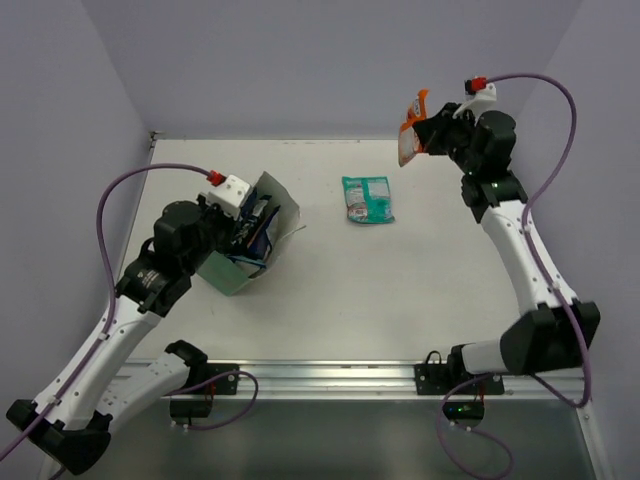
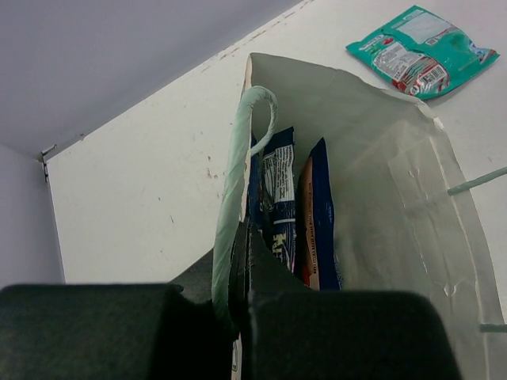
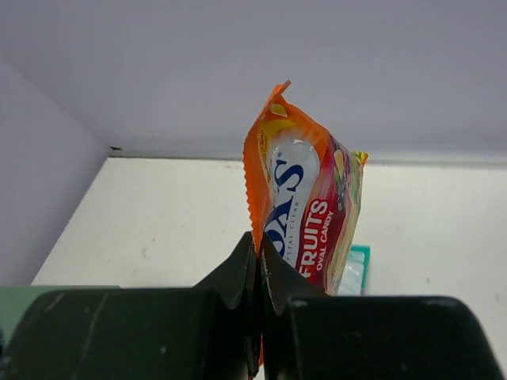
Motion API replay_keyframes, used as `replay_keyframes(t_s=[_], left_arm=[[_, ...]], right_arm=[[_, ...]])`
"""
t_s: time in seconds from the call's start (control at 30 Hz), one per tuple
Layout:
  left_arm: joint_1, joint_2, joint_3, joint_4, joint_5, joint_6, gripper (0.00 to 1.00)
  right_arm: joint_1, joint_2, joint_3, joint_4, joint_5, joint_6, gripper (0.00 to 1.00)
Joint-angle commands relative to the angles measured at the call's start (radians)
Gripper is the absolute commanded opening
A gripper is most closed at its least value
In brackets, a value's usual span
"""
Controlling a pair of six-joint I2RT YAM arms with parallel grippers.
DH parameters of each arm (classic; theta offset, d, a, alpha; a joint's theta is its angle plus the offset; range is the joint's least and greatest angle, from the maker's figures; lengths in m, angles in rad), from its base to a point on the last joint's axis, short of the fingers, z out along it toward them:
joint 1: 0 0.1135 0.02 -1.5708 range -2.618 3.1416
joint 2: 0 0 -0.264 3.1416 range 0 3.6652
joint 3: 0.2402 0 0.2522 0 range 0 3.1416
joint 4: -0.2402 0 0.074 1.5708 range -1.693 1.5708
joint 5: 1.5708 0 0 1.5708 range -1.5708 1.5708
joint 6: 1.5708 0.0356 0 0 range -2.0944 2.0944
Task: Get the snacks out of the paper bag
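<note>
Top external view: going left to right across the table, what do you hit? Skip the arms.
paper bag → teal-green packet → orange packet, which is held in the air rather than lying on the table.

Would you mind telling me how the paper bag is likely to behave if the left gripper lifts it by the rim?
The paper bag looks thin and creased, so it would probably flex rather than hold shape. Pinched by the left gripper at one rim edge only, it would likely hang tilted. The blue packets inside might slide.
</note>
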Motion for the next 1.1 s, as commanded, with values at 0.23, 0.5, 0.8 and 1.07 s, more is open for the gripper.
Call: replay_keyframes(t_s=[0.23, 0.5, 0.8, 1.07], left_arm=[[0.007, 0.018, 0.010, 0.088, 0.070, 0.026, 0.00], [0.007, 0.035, 0.032, 0.076, 0.090, 0.046, 0.00], [0.007, 0.052, 0.055, 0.038, 0.126, 0.038, 0.00], [0.007, 0.041, 0.064, 0.042, 0.158, -0.005, 0.00]], right_arm=[[-0.259, 0.451, -0.016, 0.230, -0.246, 0.426, 0.00], [-0.299, 0.265, -0.131, -0.194, 0.076, 0.333, 0.96], [0.005, -0.044, -0.086, -0.406, 0.244, 0.242, 0.99], [0.435, -0.080, -0.012, -0.341, 0.224, 0.336, 0.93]])
